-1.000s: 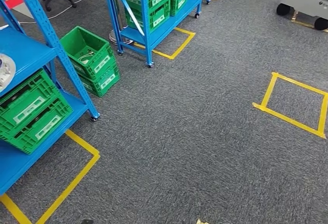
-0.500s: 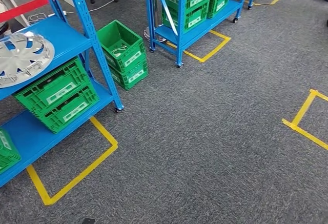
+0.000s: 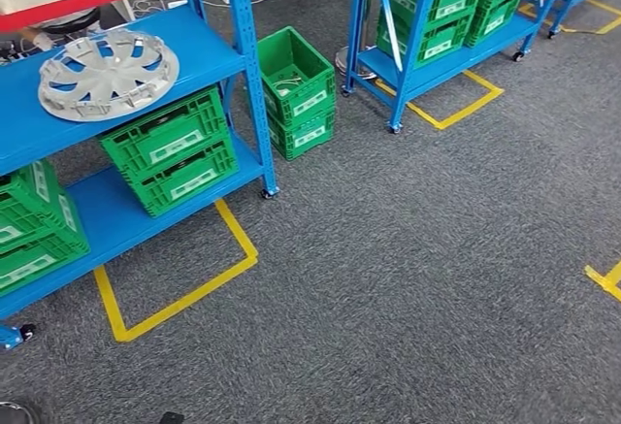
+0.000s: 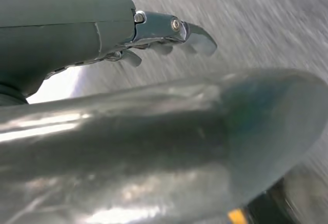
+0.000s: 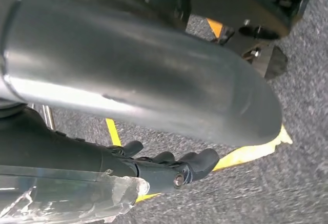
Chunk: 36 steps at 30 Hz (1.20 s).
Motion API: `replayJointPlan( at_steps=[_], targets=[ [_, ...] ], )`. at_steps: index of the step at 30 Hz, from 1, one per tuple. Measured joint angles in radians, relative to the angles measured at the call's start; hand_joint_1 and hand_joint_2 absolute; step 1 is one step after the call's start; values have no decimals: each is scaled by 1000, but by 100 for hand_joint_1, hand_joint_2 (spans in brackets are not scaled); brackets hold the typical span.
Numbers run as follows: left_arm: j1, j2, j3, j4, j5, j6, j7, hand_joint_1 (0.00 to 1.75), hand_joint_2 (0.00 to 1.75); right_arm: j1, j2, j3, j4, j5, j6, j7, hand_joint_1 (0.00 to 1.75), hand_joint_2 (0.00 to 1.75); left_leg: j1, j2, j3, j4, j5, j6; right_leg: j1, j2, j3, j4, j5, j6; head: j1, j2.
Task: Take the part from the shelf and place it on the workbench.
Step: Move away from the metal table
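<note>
Silver-grey and round, the part [image 3: 109,72], a spoked wheel cover, lies flat on the upper board of the near blue shelf [image 3: 212,53] at the left of the head view, right at the board's front edge. Nothing touches it. Under that board, on the lower level, a pair of stacked green crates [image 3: 171,149] stands tilted toward the corner post, and a second green stack [image 3: 33,225] sits further left, cut by the picture edge. Two more green crates [image 3: 297,91], the upper one open at the top, stand stacked on the grey carpet [image 3: 410,278] just beside the shelf's right post. A yellow tape outline [image 3: 179,293] marks the carpet in front of the shelf. A second blue rack [image 3: 440,60] with green crates stands further back at the right, with its own yellow tape by its wheels.

Left hand [image 4: 166,34]: seen in the left wrist view, fingers extended and slightly apart, nothing between them, blurred carpet behind. It is empty and open.

Right hand [image 5: 166,165]: seen in the right wrist view, dark fingers stretched out side by side over the carpet and a strip of yellow tape, holding nothing. It is likewise empty and open.
</note>
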<state>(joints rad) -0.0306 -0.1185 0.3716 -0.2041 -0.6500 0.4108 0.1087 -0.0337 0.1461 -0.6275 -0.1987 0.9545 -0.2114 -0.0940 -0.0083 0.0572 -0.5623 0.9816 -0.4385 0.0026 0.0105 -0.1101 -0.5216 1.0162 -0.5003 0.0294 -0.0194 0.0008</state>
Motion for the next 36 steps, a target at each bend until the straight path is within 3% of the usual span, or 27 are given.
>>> replayJointPlan(
  at_steps=[1,3,5,6,7,8,10,12,14,16,18,20,21,22,24,26,27,28,29,30,32,34,36],
  targets=[
    [2,2,-12,0,-34,70,32,0,0,0,0,0,0,-2,-5,0,0,0,4,-12,0,-2,2,5,-2,23,-7,21,-16,6,3,0],
    [1,9,-38,0,-93,204,87,0,0,2,1,0,0,-5,-13,2,0,0,9,-36,-1,-3,6,14,-6,82,-54,128,-75,16,8,0],
    [1,19,-55,-5,-152,266,129,0,0,8,1,-1,0,-7,-20,6,0,0,10,-64,-4,-3,8,18,-9,103,-116,259,-129,20,10,0],
    [8,22,-56,-16,-196,276,152,0,0,10,1,-1,0,-8,-23,9,0,0,10,-78,-4,-3,8,18,-11,105,-131,287,-130,21,10,0],
    [18,24,-51,-35,-261,280,175,0,0,11,1,-2,0,-8,-26,10,0,0,11,-91,-3,-2,9,17,-12,107,-129,275,-111,21,10,0],
    [29,23,-37,-59,-336,282,191,0,0,11,1,-3,0,-9,-29,12,0,0,12,-104,-2,-2,10,14,-14,112,-109,226,-76,21,10,0],
    [42,17,23,-110,-489,284,195,0,0,12,3,-6,1,-11,-33,13,0,0,14,-131,-4,2,11,5,-23,154,-49,86,-9,23,11,0],
    [42,8,117,-153,-599,287,175,0,0,12,6,-10,1,-12,-35,14,0,0,15,-153,-12,4,15,-9,-28,189,-15,12,10,18,11,0],
    [42,-3,222,-181,-658,290,152,0,0,10,8,-13,1,-12,-37,15,0,0,19,-171,-20,2,22,-23,-25,181,-11,6,10,5,11,0],
    [43,-15,309,-198,-678,290,137,0,0,9,10,-15,1,-12,-37,15,0,0,19,-149,-31,18,11,-34,-25,161,-10,3,16,-9,6,0],
    [40,-25,367,-210,-683,290,132,0,0,11,13,-16,1,-11,-37,15,0,0,16,-99,-74,107,-42,-40,-24,134,-10,-1,18,-19,-1,0],
    [38,-32,404,-219,-686,290,130,0,0,15,14,-17,1,-11,-37,15,0,0,16,-76,-137,239,-101,-44,-20,103,-11,-1,17,-23,-5,0],
    [38,-34,418,-223,-687,290,129,0,0,15,14,-18,1,-11,-37,15,0,0,16,-73,-154,277,-110,-44,-18,87,-12,-1,16,-25,-5,0],
    [38,-35,430,-226,-688,290,129,0,0,15,14,-18,1,-11,-37,15,0,0,16,-72,-153,280,-100,-44,-17,73,-12,-1,16,-25,-5,0],
    [40,-38,447,-231,-688,290,129,0,0,13,15,-18,1,-11,-37,15,0,0,14,-53,-95,180,-42,-38,-16,49,-9,-1,14,-24,-6,0],
    [36,-40,458,-237,-689,290,129,0,0,12,16,-18,1,-11,-37,15,0,0,7,1,-26,54,-1,-30,-9,27,-6,0,8,-17,-6,0],
    [34,-42,462,-239,-690,290,129,0,0,11,16,-18,1,-11,-37,15,0,0,3,19,-8,19,4,-25,-6,17,-4,0,5,-13,-6,0],
    [32,-43,466,-241,-691,290,128,0,0,10,16,-18,1,-11,-37,15,0,0,0,24,-4,7,1,-21,-3,6,-1,-2,2,-8,-6,0],
    [32,-45,472,-243,-695,291,126,0,0,8,16,-18,1,-11,-37,15,0,0,1,10,-4,6,2,-15,-2,-6,3,-5,0,-4,-5,0],
    [33,-48,479,-244,-700,291,123,0,0,6,16,-18,1,-11,-37,15,0,0,3,-2,-4,4,3,-10,-3,-8,8,-5,-4,1,-4,0],
    [32,-52,501,-245,-716,291,112,0,0,3,16,-18,1,-9,-37,15,0,0,9,-25,-3,0,8,1,-6,32,-3,36,-35,13,0,0],
    [26,-56,528,-245,-732,291,98,0,0,4,16,-19,1,-8,-36,16,0,0,12,-48,-5,-1,10,10,-10,89,-60,157,-100,22,5,0],
    [21,-63,558,-245,-751,291,85,0,0,7,16,-19,1,-6,-35,17,0,0,12,-74,-7,0,11,12,-11,104,-120,273,-140,23,7,0]
  ],
)
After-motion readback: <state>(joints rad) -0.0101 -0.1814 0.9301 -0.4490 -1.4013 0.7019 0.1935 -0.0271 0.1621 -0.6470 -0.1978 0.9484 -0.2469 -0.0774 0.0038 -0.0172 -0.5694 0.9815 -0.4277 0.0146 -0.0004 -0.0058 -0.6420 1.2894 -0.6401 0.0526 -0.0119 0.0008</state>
